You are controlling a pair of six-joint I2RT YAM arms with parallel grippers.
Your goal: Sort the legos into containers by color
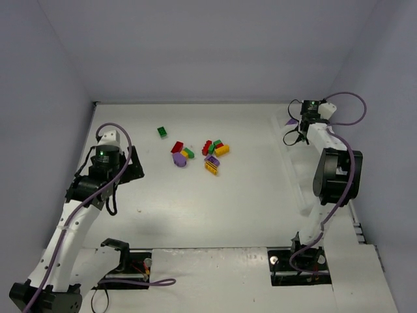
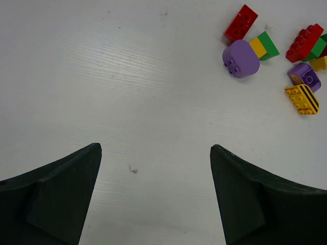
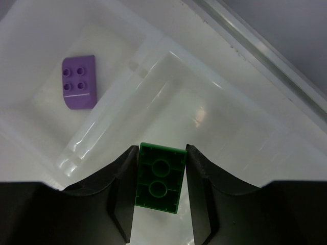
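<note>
Loose legos (image 1: pixel 195 153) lie in a cluster mid-table, with one green brick (image 1: pixel 161 132) apart at the back left. The left wrist view shows a red brick (image 2: pixel 241 23), a round purple one (image 2: pixel 240 57) and a striped yellow one (image 2: pixel 302 98) far ahead and to the right of my open, empty left gripper (image 2: pixel 156 148). My right gripper (image 3: pixel 161 155) is shut on a green lego (image 3: pixel 159 176), whose hollow underside faces the camera. It hangs over a compartment (image 3: pixel 214 122) of the translucent containers (image 1: pixel 293 163). The neighbouring compartment holds a purple brick (image 3: pixel 79 89).
The left arm (image 1: pixel 104 160) hovers over bare table left of the cluster. The right arm (image 1: pixel 335 173) reaches to the back right along the container row. Walls enclose the table on three sides.
</note>
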